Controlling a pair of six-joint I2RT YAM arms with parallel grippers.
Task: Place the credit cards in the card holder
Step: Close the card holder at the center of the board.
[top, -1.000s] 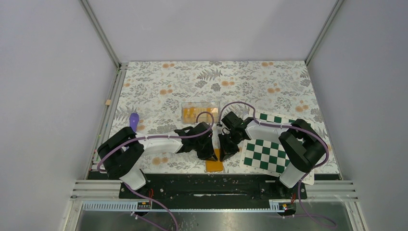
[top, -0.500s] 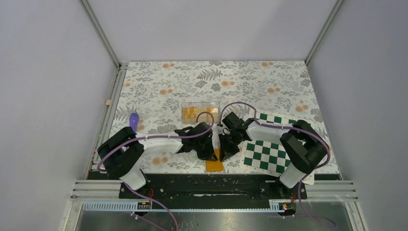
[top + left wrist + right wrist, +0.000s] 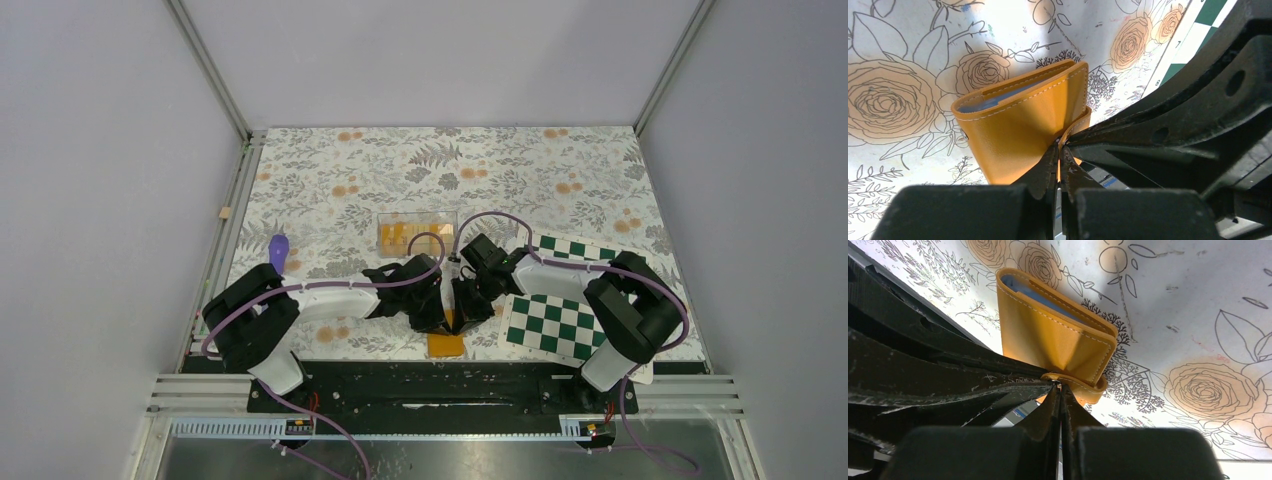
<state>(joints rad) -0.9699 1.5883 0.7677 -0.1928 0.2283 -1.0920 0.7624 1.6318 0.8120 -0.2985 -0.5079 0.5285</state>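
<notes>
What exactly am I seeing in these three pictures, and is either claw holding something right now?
Two robot arms stand side by side at the table's near edge; each ends in a two-finger gripper. The wide picture looks down from above and behind them. The other two come from cameras on the wrists, so each gripper's own black parts fill the foreground. On the floral table cover lie a clear plastic box of flat orange cards, a green-and-white chequered board, a small purple object and a small orange folding wallet. The left gripper and the right gripper are both shut, each pinching the wallet's flap edge.
</notes>
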